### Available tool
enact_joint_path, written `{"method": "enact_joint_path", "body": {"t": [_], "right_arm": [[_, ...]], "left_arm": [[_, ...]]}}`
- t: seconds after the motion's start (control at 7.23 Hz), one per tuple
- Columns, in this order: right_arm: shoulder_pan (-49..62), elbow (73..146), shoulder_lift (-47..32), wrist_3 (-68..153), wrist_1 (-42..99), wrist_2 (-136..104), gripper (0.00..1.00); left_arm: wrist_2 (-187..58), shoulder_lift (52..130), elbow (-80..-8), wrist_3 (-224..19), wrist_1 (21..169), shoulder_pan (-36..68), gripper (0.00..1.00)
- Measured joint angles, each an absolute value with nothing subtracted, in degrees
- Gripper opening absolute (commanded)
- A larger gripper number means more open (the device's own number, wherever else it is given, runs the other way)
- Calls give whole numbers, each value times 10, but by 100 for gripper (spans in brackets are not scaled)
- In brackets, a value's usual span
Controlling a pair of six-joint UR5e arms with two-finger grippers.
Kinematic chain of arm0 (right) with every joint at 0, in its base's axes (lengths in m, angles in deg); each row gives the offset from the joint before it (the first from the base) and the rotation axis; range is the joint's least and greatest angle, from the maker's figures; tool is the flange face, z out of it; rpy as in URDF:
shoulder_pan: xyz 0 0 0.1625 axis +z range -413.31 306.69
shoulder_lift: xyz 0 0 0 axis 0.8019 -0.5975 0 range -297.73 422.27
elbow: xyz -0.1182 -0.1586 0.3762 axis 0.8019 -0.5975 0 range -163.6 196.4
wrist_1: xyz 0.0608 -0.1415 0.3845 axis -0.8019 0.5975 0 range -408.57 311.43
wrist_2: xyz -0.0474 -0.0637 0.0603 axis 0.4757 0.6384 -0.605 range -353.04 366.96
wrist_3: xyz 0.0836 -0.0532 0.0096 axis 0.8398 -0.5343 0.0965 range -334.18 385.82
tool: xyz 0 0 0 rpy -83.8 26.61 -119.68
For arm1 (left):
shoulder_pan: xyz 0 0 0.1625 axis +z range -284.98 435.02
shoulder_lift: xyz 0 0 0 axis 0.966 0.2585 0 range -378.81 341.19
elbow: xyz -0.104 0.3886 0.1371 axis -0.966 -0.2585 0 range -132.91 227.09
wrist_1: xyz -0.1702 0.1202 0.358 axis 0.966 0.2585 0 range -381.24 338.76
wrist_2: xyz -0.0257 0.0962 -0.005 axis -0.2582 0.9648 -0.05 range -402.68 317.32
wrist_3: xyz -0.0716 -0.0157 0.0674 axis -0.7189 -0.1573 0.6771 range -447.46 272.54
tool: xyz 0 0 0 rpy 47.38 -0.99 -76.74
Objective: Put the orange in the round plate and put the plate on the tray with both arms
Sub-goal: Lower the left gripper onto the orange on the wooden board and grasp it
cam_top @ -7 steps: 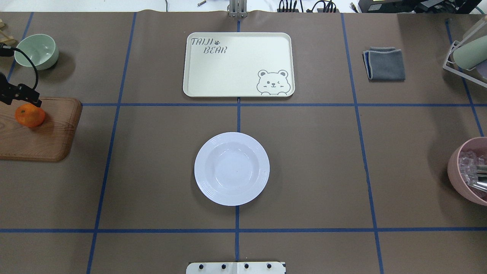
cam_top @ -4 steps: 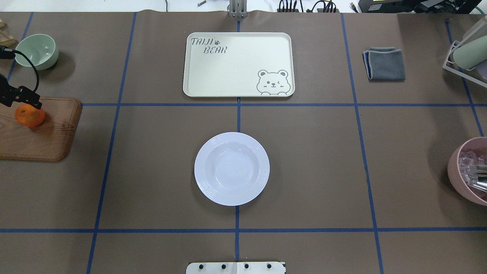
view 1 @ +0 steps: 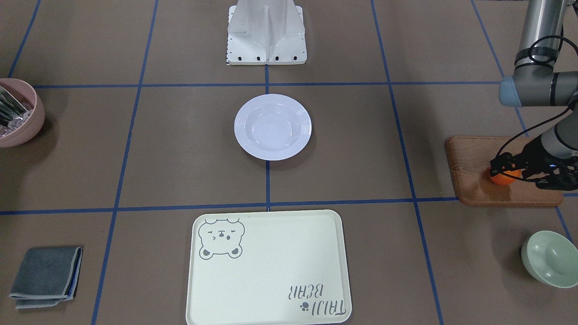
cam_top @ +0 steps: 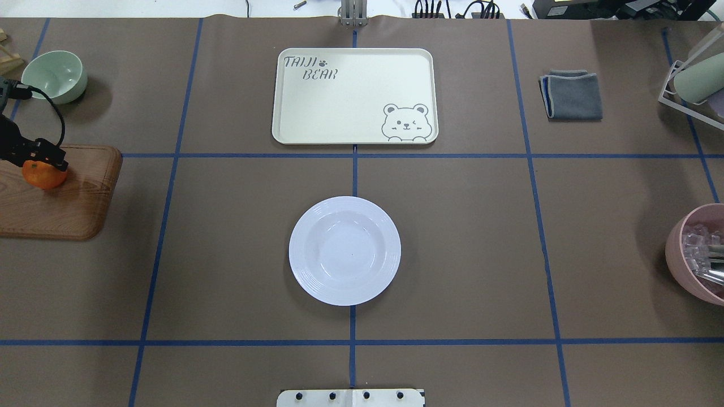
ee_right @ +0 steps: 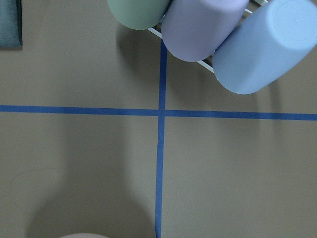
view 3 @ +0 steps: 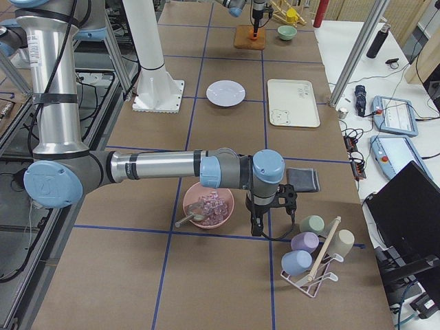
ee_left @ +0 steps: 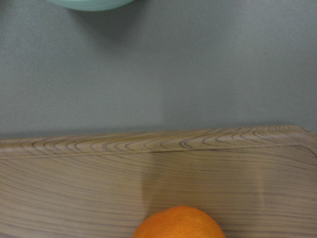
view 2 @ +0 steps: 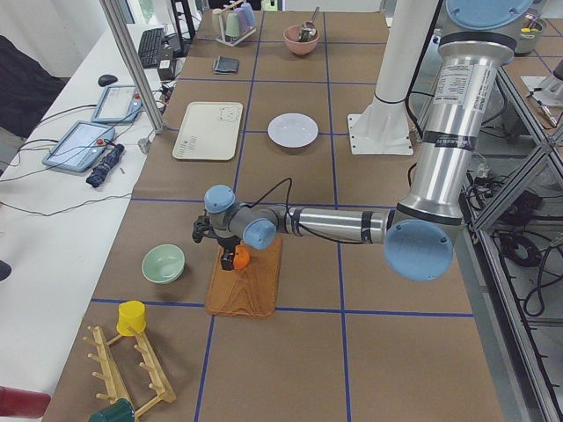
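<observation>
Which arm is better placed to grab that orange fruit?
The left arm: its jaws sit at the small orange fruit on the brown wooden board. The right arm hangs far off by the pink bowl.

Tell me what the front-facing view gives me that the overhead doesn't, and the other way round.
Front-facing only: the left arm with its grey links and blue joint cap, leading to the left gripper down at the orange on the wooden board. Overhead only: the cup rack at the right edge; the arm is mostly out of frame there. Both: orange, board, empty round plate, tray, grey cloth, green bowl, pink bowl.
</observation>
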State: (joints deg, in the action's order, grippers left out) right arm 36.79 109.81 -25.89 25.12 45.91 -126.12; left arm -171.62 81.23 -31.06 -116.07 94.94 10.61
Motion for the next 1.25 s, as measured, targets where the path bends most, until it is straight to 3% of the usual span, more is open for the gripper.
{"method": "enact_joint_path", "body": {"t": [0.28, 0.69, 0.83, 1.25], "right_arm": [[368, 1098, -259, 251, 460, -1261, 100], [368, 1097, -259, 251, 460, -1262, 100], [368, 1097, -260, 251, 460, -1263, 100], [368, 1098, -260, 251, 460, -1280, 100]], "left_arm": [[-1716, 812, -310, -1161, 950, 108, 98], [-1719, 812, -311, -1161, 950, 109, 21], [-1720, 812, -314, -1160, 950, 109, 0], [-1741, 811, -363, -1171, 938, 105, 0]]}}
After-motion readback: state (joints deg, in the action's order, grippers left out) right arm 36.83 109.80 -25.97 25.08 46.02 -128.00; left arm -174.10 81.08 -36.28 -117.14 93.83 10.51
